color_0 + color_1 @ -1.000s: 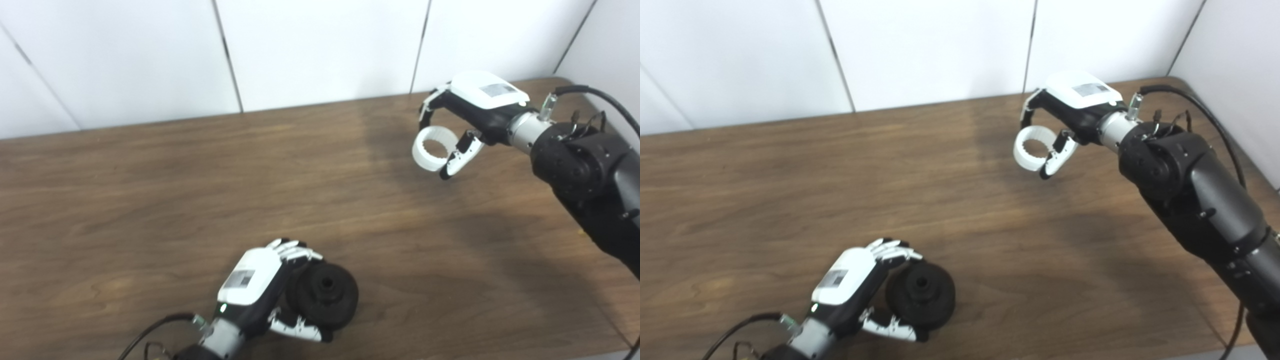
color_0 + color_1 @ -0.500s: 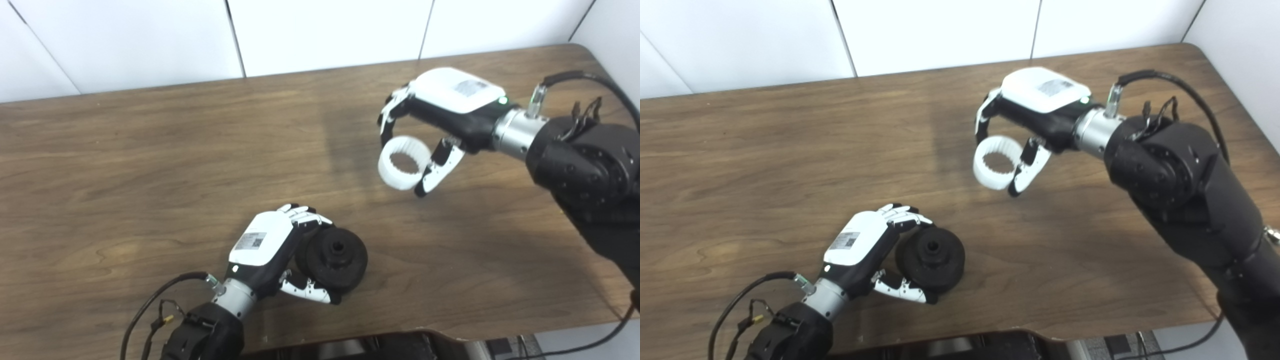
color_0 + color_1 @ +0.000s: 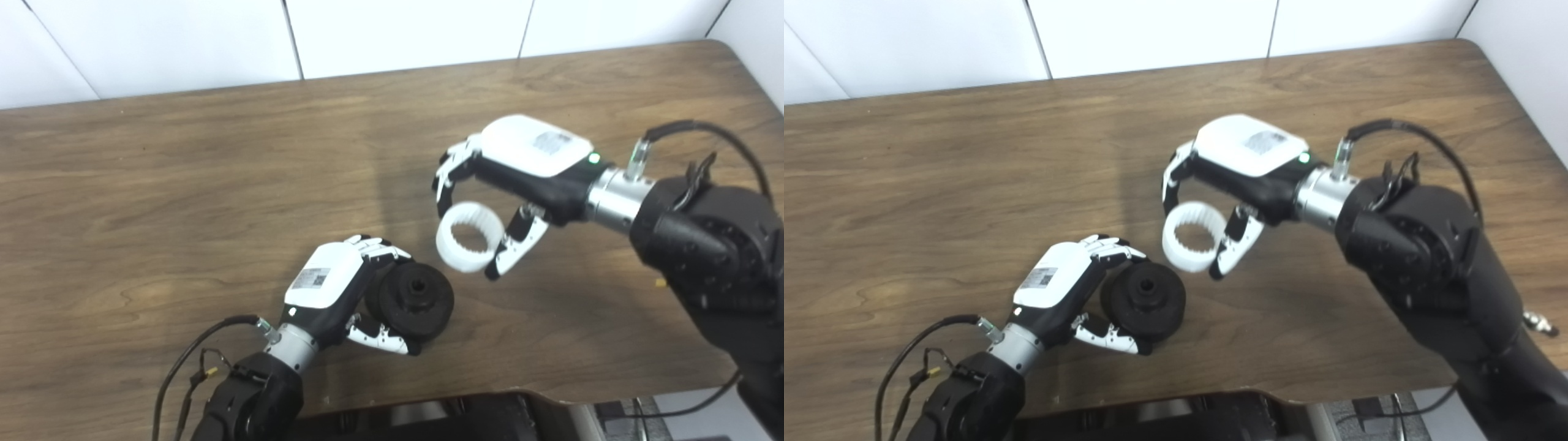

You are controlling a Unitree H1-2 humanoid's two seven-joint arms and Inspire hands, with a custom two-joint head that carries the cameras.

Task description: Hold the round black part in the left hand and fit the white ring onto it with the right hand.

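Fingers (image 3: 450,174) of the right hand (image 3: 520,165) grasp the white ring (image 3: 468,239), near the round black part (image 3: 416,300) clasped by the left hand (image 3: 334,291) over the counter (image 3: 153,184).

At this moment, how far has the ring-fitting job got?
Both pickups look done: the left hand holds the round black part low by the table, and the right hand grips the white ring. In hand is the approach: the ring hangs just up and to the right of the part, not touching it. Left to do: line the ring up with the part and fit it on.
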